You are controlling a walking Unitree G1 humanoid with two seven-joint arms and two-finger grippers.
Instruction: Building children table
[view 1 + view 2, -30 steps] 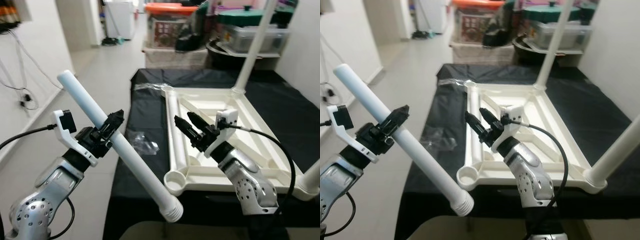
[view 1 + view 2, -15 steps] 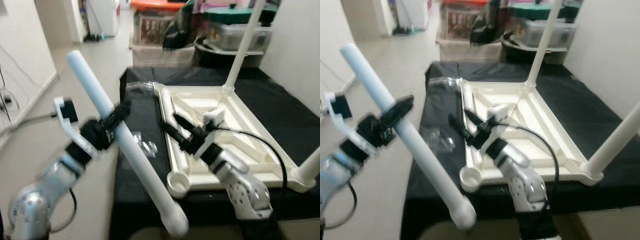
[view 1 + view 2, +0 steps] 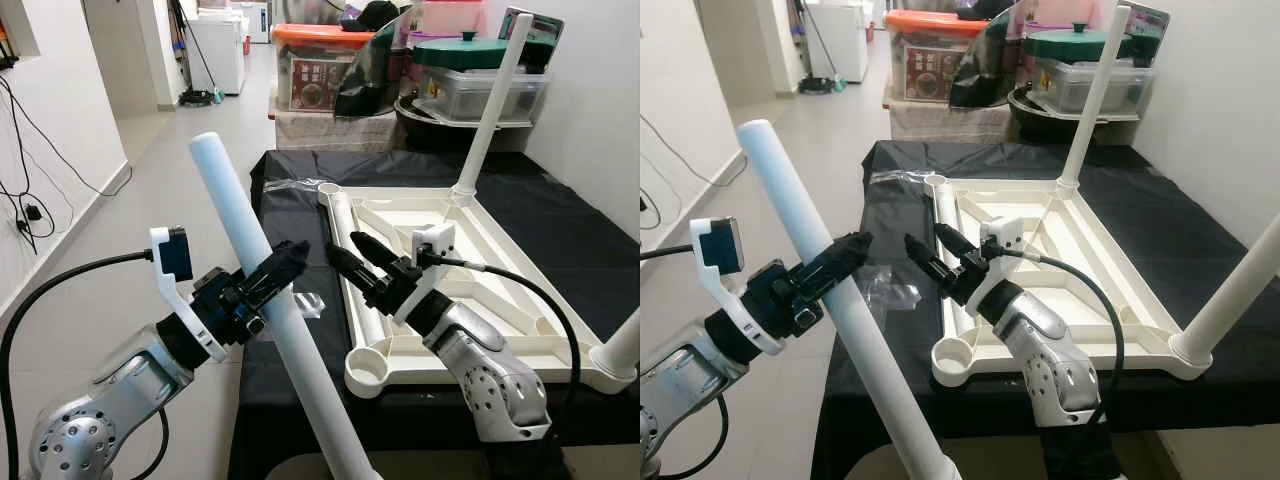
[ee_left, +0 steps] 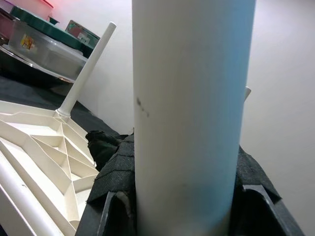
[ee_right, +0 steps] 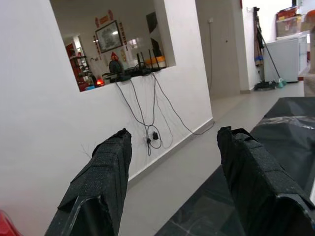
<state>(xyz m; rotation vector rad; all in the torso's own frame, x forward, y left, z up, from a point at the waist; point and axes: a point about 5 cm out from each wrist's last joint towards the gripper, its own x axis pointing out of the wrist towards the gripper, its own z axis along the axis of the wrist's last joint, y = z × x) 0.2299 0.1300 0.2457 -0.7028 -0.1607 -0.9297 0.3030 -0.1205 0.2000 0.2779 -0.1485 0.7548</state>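
An upturned white table top (image 3: 520,262) lies on a black-covered surface (image 3: 285,215). One white leg (image 3: 487,105) stands at its far corner and another (image 3: 625,345) at the near right. The near-left socket (image 3: 368,367) stands bare. A loose leg (image 3: 347,232) lies along the top's left edge. My left gripper (image 3: 290,262) is shut on a long white leg (image 3: 262,290), tilted steeply just left of the top; its fingers (image 4: 113,196) flank the tube (image 4: 192,113). My right gripper (image 3: 345,247) hovers open over the top's left edge, its fingers (image 5: 103,177) wide apart.
A clear plastic bag (image 3: 308,300) lies on the black cloth beside the table top. Storage boxes and lidded tubs (image 3: 330,65) crowd the back. A white wall rises at the right. Open floor (image 3: 150,170) runs along the left, with cables (image 3: 25,110) on the wall.
The view has shifted. My left arm has swung the held leg steeper and closer to the table top's near-left corner. My right gripper stays open over the left edge.
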